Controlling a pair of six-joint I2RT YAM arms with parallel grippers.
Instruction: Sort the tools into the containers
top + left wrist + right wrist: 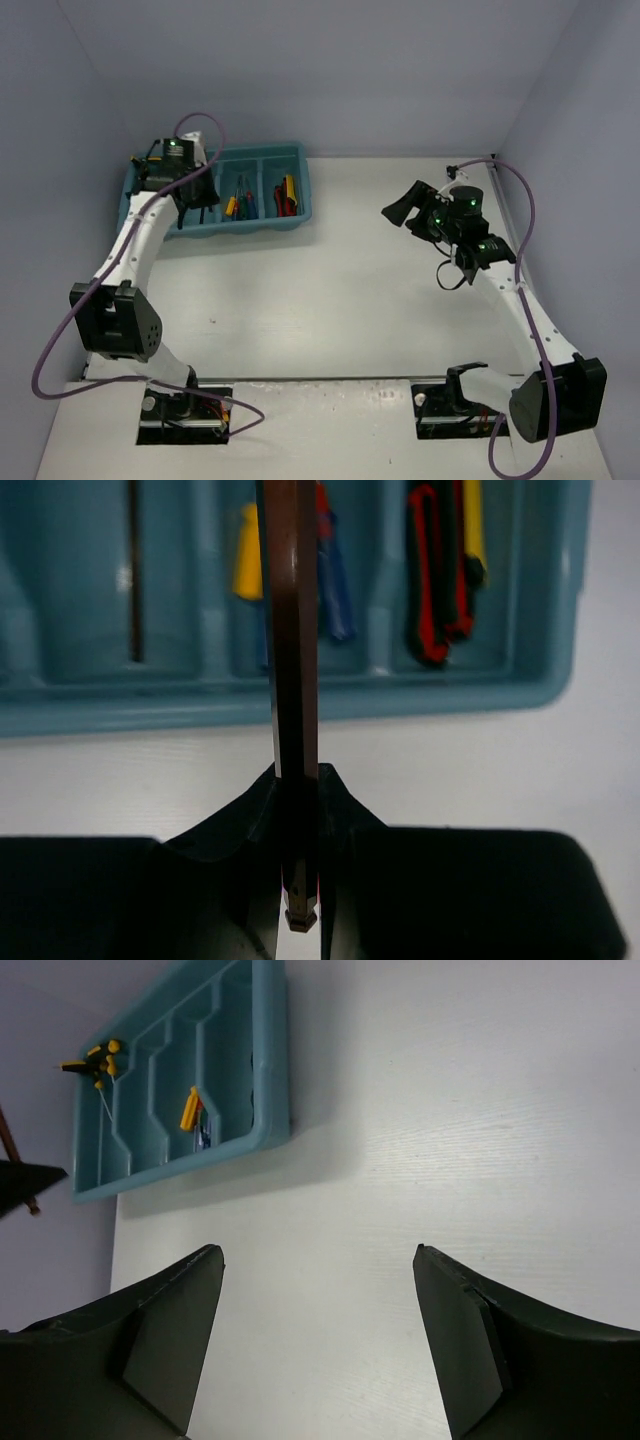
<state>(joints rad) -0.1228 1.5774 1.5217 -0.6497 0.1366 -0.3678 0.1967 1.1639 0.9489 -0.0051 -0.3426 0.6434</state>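
My left gripper is clamped on the dark hex key over the teal tray. My right gripper hangs spread apart over the table.

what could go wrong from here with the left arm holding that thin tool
1. The left gripper pinches the hex key close to one end, so the long free part could swing or slip out.
2. In the wrist view it lines up with the screwdrivers in the tray; released now, it may land among them or on a divider.
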